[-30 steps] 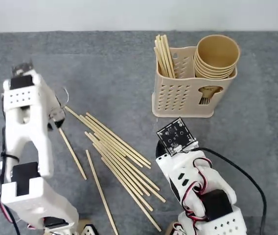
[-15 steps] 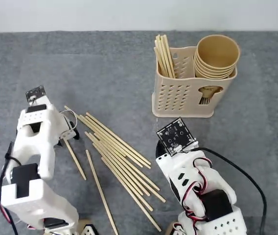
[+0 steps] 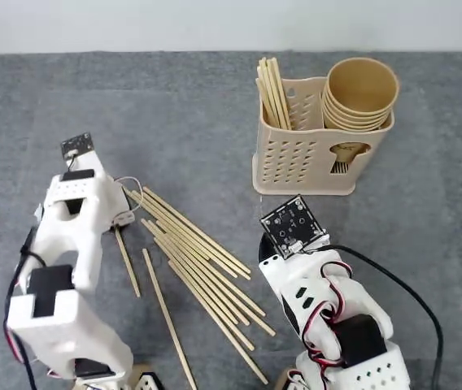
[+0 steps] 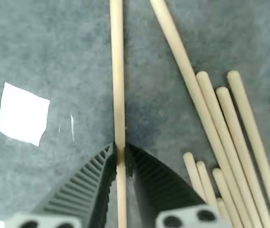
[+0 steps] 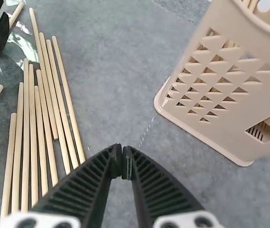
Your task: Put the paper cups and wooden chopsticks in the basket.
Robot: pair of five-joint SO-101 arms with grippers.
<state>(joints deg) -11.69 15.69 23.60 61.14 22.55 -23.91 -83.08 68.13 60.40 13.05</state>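
Left end effector [image 4: 120, 159] pinches a single chopstick [image 4: 117, 71]; paper cups [image 3: 361, 89] sit stacked in the basket [image 3: 296, 162].
High view: a few upright chopsticks [image 3: 273, 89] share the basket with the cups, while loose wooden chopsticks [image 3: 202, 268] lie on the grey tabletop [image 3: 174, 106], apart from the basket. Left wrist view: the jaws clamp the single chopstick on the pile's side farthest from the basket. Right wrist view: the right end effector [image 5: 121, 161] is closed on nothing, near the basket's perforated wall.

We see one chopstick [image 4: 117, 71] between the jaws of the left gripper [image 4: 120, 160], apparently touching both; the chopstick pile [image 4: 223, 137] lies just beside, the basket [image 5: 220, 90] ahead of the right gripper [image 5: 121, 161].
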